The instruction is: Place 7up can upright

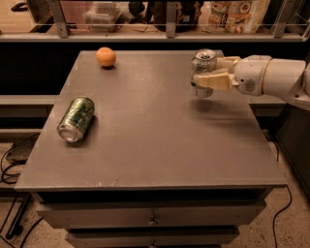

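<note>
The 7up can (203, 65) is pale silver with a silver top and stands nearly upright in the air, a little above the right back part of the grey table (155, 145). My gripper (208, 72) comes in from the right and is opening around the can, with one cream finger in front of it and one behind. A shadow lies on the table just below the can.
A darker shiny green can (76, 118) lies on its side near the table's left edge. An orange (105, 56) sits at the back left. A shelf with bags and containers (232, 14) runs behind the table. Cables lie on the floor at left.
</note>
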`<control>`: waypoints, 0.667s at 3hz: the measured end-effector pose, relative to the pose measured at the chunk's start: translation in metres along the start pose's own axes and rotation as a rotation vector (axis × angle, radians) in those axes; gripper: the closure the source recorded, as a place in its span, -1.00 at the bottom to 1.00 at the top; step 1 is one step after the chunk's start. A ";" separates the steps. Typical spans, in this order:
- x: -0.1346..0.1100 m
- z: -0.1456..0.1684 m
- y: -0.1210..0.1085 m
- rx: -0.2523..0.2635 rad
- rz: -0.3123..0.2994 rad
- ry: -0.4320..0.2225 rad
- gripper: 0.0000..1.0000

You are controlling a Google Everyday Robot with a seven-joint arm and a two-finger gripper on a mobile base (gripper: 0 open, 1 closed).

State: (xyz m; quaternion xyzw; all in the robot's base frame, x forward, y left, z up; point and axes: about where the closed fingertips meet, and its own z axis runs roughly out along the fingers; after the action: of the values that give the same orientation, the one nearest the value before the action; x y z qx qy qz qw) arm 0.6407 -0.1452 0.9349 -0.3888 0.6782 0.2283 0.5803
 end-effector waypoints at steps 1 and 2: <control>0.008 0.006 0.005 0.008 -0.009 -0.049 0.06; 0.016 0.016 0.012 -0.004 -0.005 -0.073 -0.41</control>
State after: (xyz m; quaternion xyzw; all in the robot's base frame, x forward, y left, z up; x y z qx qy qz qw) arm 0.6406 -0.1296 0.9143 -0.3832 0.6552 0.2419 0.6045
